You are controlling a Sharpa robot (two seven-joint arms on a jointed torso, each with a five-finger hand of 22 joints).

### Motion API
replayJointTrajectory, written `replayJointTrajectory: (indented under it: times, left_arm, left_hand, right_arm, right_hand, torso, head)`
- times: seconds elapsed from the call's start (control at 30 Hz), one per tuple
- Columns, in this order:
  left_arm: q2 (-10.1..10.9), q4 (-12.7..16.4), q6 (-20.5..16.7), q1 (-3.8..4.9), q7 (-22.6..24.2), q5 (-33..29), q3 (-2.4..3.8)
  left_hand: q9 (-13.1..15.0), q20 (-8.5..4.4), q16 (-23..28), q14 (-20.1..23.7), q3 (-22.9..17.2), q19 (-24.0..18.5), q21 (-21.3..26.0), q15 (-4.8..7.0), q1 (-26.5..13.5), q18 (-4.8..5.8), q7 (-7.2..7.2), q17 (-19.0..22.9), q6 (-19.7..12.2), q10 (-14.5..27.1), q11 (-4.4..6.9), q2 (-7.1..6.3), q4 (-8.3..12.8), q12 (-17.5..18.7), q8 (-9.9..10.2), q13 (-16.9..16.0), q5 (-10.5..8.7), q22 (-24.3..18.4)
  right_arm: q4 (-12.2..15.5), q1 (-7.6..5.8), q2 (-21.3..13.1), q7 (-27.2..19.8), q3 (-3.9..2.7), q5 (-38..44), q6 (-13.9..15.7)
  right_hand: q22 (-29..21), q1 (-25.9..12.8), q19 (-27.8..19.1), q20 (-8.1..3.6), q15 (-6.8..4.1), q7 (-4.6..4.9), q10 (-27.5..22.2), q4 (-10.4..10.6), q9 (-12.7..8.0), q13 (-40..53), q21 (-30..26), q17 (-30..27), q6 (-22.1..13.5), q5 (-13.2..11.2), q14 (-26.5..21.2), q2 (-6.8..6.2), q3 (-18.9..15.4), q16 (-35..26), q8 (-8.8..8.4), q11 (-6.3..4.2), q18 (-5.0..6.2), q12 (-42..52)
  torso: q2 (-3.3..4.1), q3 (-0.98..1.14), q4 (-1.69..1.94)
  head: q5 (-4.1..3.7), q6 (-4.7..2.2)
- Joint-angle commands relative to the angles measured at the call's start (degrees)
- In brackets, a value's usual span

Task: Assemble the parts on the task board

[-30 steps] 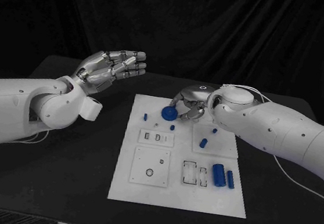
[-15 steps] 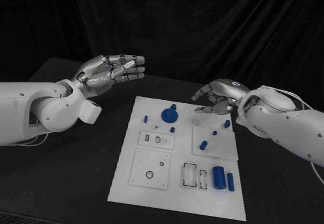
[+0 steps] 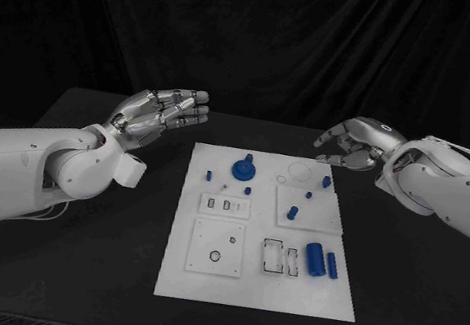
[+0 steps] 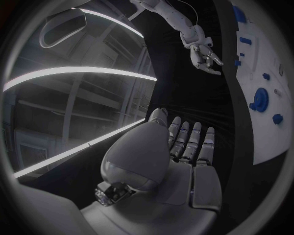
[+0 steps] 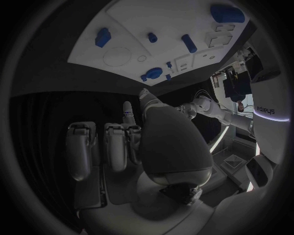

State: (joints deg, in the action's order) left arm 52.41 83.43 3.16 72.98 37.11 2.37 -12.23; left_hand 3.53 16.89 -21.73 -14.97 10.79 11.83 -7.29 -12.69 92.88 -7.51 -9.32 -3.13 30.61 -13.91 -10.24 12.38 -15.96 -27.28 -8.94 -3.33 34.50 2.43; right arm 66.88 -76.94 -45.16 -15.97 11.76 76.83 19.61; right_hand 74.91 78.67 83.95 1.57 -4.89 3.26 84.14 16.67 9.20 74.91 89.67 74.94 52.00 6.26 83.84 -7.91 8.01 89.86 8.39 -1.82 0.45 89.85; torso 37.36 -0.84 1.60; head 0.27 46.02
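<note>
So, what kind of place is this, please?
Probably a robotics lab or test cell, not a home or a factory line. A white task board with small blue parts lies on a black table against black curtains, and the left wrist view shows long ceiling lights of a large hall.

The white rectangular task board [image 3: 256, 290] lies in the middle of the black worktop [image 3: 104, 276]. Near the board's far edge stands the round blue disc part with a peg [image 3: 243, 167]. Right of that disc stand a small blue peg [image 3: 326, 181] and, nearer the robot, a short blue cylinder [image 3: 293, 213]. Toward the board's near right lie two long blue cylinders [image 3: 317, 257] side by side. The left hand [image 3: 160, 113] is above the worktop off the board's far left corner, the right hand [image 3: 360, 144] off its far right corner, neither touching the board.
</note>
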Motion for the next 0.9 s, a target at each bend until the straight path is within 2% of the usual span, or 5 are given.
replayJointTrajectory:
  times: [0.03, 0.33, 0.43, 0.5, 0.9]
  left_arm:
    - [-0.18, 0.02, 1.08, -0.18, 0.71, -0.15, 0.07]
    - [-0.38, -0.28, 1.5, -0.46, 0.67, -0.15, 0.07]
    - [-0.47, -0.37, 1.69, -0.54, 0.7, -0.14, 0.07]
    - [-0.49, -0.39, 1.75, -0.57, 0.72, -0.14, 0.07]
    - [-0.5, -0.58, 2.14, -0.91, 0.79, -0.14, 0.07]
  left_hand:
    - [-0.01, -0.08, -0.34, -0.45, -0.22, 0.36, -0.17, -0.08, 0.71, 0.43, -0.08, -0.06, 0.11, -0.05, 0.24, 0.0, -0.01, -0.06, -0.25, -0.03, 0.33, 0.03]
    - [-0.02, -0.08, -0.27, -0.4, -0.41, 0.32, -0.14, -0.12, 0.84, 0.45, -0.08, -0.05, 0.03, -0.05, 0.19, 0.05, 0.03, -0.06, -0.23, -0.04, 0.46, 0.02]
    - [-0.02, -0.08, -0.27, -0.4, -0.41, 0.32, -0.14, -0.12, 0.84, 0.45, -0.08, -0.05, 0.03, -0.05, 0.19, 0.05, 0.03, -0.06, -0.23, -0.04, 0.46, 0.02]
    - [-0.02, -0.08, -0.26, -0.39, -0.44, 0.32, -0.13, -0.12, 0.86, 0.46, -0.08, -0.05, 0.04, -0.05, 0.18, 0.05, 0.03, -0.06, -0.23, -0.04, 0.47, 0.01]
    - [-0.03, -0.09, -0.19, -0.32, -0.62, 0.31, -0.12, -0.13, 1.0, 0.49, -0.07, -0.03, -0.06, -0.03, 0.11, 0.08, 0.09, -0.02, -0.19, -0.03, 0.55, 0.01]
  right_arm:
    - [-0.68, 1.01, -0.78, -0.26, 0.03, -0.91, 2.31]
    - [-2.14, 3.99, -2.37, -2.59, 0.04, -3.32, 3.92]
    - [-3.03, 5.16, -2.68, -3.27, 0.05, -5.7, 3.82]
    - [-3.44, 5.62, -2.74, -3.45, 0.05, -6.3, 3.74]
    - [-7.1, 8.33, -1.66, -4.16, 0.05, -9.34, 2.69]
  right_hand:
    - [15.09, -1.57, 6.05, 0.45, 0.41, 0.15, 5.86, 0.15, -0.17, 15.09, 0.33, 15.06, -0.73, -0.26, 6.16, -0.49, -0.52, 0.14, -0.6, 0.41, -0.45, 0.15]
    - [15.09, -3.88, 6.05, 0.5, 0.45, 0.13, 5.86, 0.17, 0.6, 15.09, 0.33, 15.06, 0.15, 0.95, 6.16, -1.68, -0.8, 0.14, 0.31, 0.43, -0.45, 0.15]
    - [15.09, -1.52, 6.05, 0.53, 0.53, 0.39, 5.86, 0.0, 1.44, 15.09, 0.33, 15.06, -2.31, 7.83, 6.16, -1.14, 0.18, 0.14, 1.3, 0.59, -0.45, 0.15]
    - [15.09, -1.14, 6.05, 0.61, 0.64, 0.49, 5.86, -0.03, 1.76, 15.09, 0.33, 15.06, -3.36, 9.58, 6.16, -1.05, 0.25, 0.14, 1.77, 0.69, -0.45, 0.15]
    - [15.09, -0.62, 6.05, 0.8, 0.84, 0.79, 5.86, -0.02, 2.33, 15.09, 0.33, 15.06, -7.35, 10.29, 6.16, -1.2, 0.08, 0.14, 2.63, 0.93, -0.45, 0.15]
  torso:
    - [-0.42, -0.04, -0.36]
    - [-0.79, 0.22, -0.75]
    - [-0.72, 0.23, -0.68]
    - [-0.73, 0.2, -0.67]
    - [-0.74, 0.19, -0.69]
  head:
    - [0.18, 0.19]
    - [0.37, 0.53]
    - [-0.05, 0.34]
    - [-0.13, 0.18]
    - [-0.2, 0.03]
